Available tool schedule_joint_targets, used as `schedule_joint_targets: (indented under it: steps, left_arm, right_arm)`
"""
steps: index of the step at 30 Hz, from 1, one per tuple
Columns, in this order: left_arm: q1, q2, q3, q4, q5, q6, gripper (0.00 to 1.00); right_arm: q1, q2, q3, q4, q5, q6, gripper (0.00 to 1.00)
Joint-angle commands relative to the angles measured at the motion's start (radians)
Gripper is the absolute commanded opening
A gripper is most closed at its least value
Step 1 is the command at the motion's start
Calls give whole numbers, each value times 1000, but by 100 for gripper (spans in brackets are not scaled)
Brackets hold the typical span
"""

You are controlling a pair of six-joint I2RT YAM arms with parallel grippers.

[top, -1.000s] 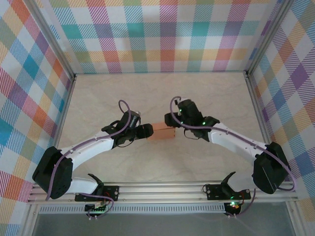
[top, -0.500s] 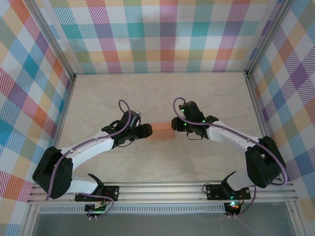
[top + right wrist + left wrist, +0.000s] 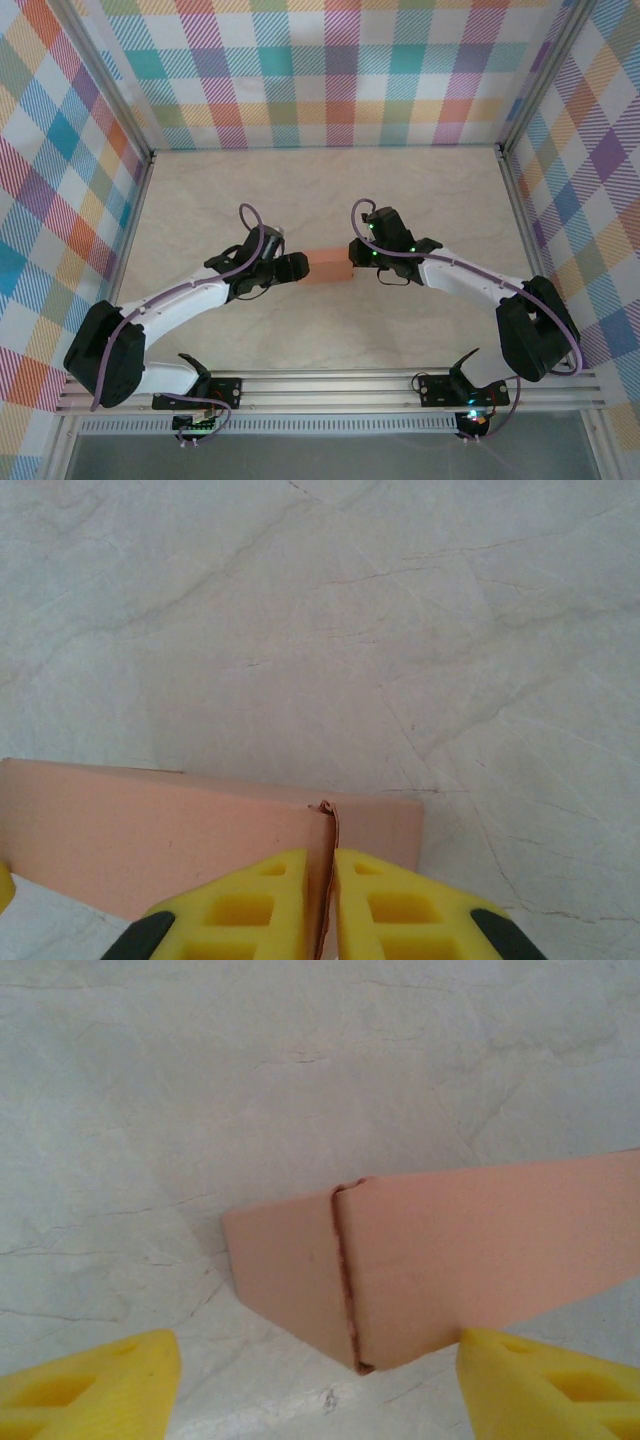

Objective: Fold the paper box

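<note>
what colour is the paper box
Plain salmon-orange paper box, with no pattern; it shows best in the left wrist view.

Left arm (image 3: pixel 185 298), right arm (image 3: pixel 470 282): white link shells, black joint housings, bulky black shoulder blocks.
Purple cable (image 3: pixel 243 215): one per arm, looped.
Green LEDs (image 3: pixel 375 252): right arm, centre frame.
Base brackets (image 3: pixel 208 383): black, lower edge.
Left fingers (image 3: pixel 95 1385), right fingers (image 3: pixel 245 910): yellow, moulded, windowed; black caps on right pair.

Bright, even, diffuse light, with a faint soft shadow beside the paper box (image 3: pixel 440 1260).
</note>
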Motion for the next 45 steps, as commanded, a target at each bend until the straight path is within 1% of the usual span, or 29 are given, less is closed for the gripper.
schedule_joint_targets:
  steps: [1, 4, 7, 10, 11, 12, 14, 16, 17, 23, 27, 28, 32, 33, 34, 37, 39, 40, 44, 45]
  left_arm:
    - [26, -34, 62, -47, 5, 21, 76]
    - [43, -25, 86, -66, 0, 31, 76]
    - [74, -16, 78, -63, 3, 28, 67]
    - [89, 11, 75, -61, 13, 42, 54]
    - [91, 25, 76, -66, 18, 46, 46]
    - [91, 40, 76, -67, 28, 50, 41]
    - [91, 63, 68, -47, 57, 50, 39]
    - [91, 77, 54, -27, 80, 42, 31]
    - [92, 80, 49, -26, 85, 39, 30]
    - [91, 53, 25, -47, 45, 44, 12]
    - [91, 28, 28, -67, 31, 53, 2]
    - [91, 19, 34, -74, 31, 56, 0]
    - [90, -22, 57, -87, 41, 57, 0]
    - [90, -31, 62, -85, 44, 56, 2]
    - [90, -41, 67, -84, 44, 52, 7]
    - [90, -56, 79, -61, 63, 44, 13]
    - [90, -50, 83, -43, 81, 37, 26]
    - [90, -43, 83, -36, 90, 34, 28]
    - [88, 13, 77, -26, 124, 25, 34]
    - [88, 27, 75, 10, 132, 24, 34]
  right_arm:
    - [-3, 43, -13, -99, 48, -6, 15]
    - [-3, 45, -17, -92, 47, -3, 15]
    - [-3, 44, -18, -93, 46, -2, 15]
    - [-3, 40, -16, -100, 47, -3, 15]
    - [-2, 37, -16, -99, 47, -4, 16]
    - [-2, 37, -14, -101, 47, -6, 16]
    - [-3, 37, -11, -104, 44, -6, 16]
    - [-3, 39, -12, -101, 41, -6, 16]
    - [-3, 40, -12, -102, 39, -3, 16]
    - [-3, 43, -11, -105, 40, -3, 16]
    - [-3, 48, -8, -103, 35, -3, 16]
    - [-3, 48, -6, -102, 32, -3, 16]
    - [-3, 47, -6, -103, 33, -2, 16]
    - [-3, 47, -6, -104, 33, -3, 16]
    - [-2, 46, -6, -102, 33, -2, 16]
    - [-3, 46, -6, -102, 32, -3, 16]
    - [-3, 47, -6, -102, 32, -2, 16]
    - [-3, 47, -6, -102, 32, -2, 16]
    - [-3, 43, -6, -102, 32, -3, 16]
    - [-3, 44, -6, -102, 30, -3, 16]
